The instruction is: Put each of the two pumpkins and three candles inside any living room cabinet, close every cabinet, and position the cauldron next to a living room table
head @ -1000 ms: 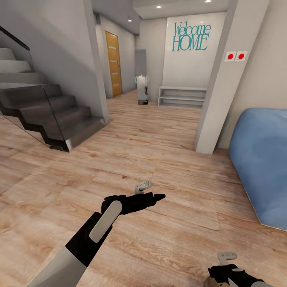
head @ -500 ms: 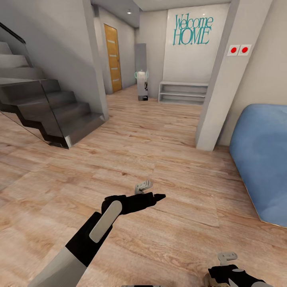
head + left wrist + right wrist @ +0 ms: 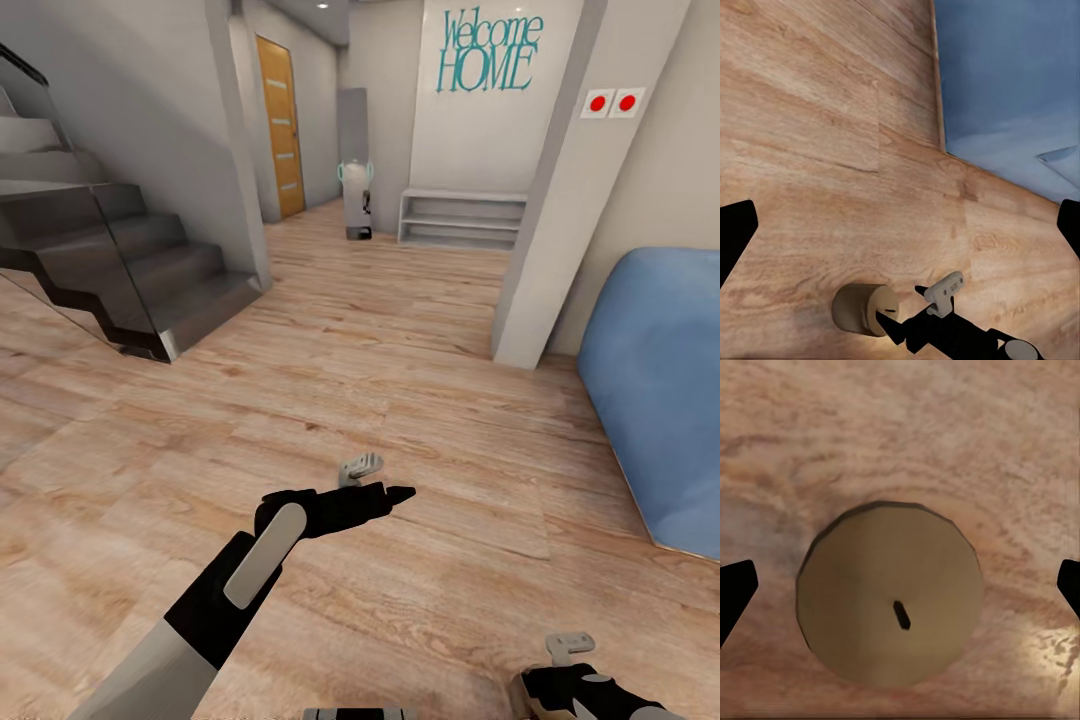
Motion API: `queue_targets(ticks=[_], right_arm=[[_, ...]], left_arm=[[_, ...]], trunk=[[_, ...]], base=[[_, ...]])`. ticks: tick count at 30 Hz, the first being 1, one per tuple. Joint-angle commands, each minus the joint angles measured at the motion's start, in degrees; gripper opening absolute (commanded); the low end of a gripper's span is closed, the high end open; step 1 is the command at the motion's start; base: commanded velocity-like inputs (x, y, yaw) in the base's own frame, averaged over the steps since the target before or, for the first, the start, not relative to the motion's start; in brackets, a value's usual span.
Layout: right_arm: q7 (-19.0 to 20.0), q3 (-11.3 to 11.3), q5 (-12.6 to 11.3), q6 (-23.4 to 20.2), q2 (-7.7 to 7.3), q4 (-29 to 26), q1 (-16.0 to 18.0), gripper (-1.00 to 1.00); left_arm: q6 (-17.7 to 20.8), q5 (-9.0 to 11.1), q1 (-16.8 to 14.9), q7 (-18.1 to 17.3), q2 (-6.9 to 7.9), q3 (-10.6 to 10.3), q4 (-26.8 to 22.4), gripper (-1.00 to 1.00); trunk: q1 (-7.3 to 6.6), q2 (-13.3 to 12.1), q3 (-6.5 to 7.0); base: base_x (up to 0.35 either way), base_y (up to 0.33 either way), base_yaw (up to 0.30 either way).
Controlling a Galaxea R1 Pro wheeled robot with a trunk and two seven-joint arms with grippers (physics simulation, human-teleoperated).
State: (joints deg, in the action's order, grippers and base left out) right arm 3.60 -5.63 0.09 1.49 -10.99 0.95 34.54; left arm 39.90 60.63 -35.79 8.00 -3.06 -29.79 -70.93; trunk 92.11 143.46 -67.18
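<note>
While the right end effector (image 3: 560,690) hangs low over the wooden floor (image 3: 400,380) at the bottom edge of the head view, its wrist camera looks straight down on a candle (image 3: 891,592) standing upright on the boards. Both dark fingertips (image 3: 736,585) sit at the far edges of that view, spread wide, with the candle between them and clear of both, so nothing is gripped.

The likeliest trouble, as I judge it, is a descent that is slightly off-centre: one finger would meet the candle's rim before the other and tip or roll it across the smooth floor. Closing too high could also let the stubby body slip out. The blue beanbag (image 3: 660,390) lies near on the right, and a rolling candle could end up against it.

The candle is a short beige-grey cylinder with a flat, faceted round top and a small dark wick mark slightly off centre. The left wrist view shows it from the side (image 3: 862,307), touching the floor just beside the right arm.

The left end effector (image 3: 385,492) hovers over open floor, spread apart and empty. No cabinet is in sight.
</note>
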Motion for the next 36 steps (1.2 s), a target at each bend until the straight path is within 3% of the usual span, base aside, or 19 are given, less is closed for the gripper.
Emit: queue_targets(ticks=[1,4,19,36], right_arm=[[0.0,0.0,0.0,0.0,0.00,0.0,0.0,1.00],[0.0,0.0,0.0,0.1,0.00,0.0,0.0,1.00],[0.5,-0.1,0.2,1.3,0.00,-0.2,0.0,1.00],[0.5,-0.1,0.1,1.8,0.00,-0.2,0.0,1.00]], left_arm=[[0.0,0.0,0.0,0.0,0.00,0.0,0.0,1.00],[0.0,0.0,0.0,0.0,-0.01,0.0,0.0,1.00],[-0.1,0.0,0.0,0.0,-0.01,0.0,0.0,1.00],[0.0,0.0,0.0,0.0,-0.01,0.0,0.1,1.00]], trunk=[[0.02,0.0,-0.23],[0.10,0.1,-0.89],[0.10,0.1,-0.89],[0.51,0.3,-4.44]], base=[[0.000,0.000,0.000],[0.000,0.000,0.000],[0.000,0.000,0.000],[0.000,0.000,0.000]])
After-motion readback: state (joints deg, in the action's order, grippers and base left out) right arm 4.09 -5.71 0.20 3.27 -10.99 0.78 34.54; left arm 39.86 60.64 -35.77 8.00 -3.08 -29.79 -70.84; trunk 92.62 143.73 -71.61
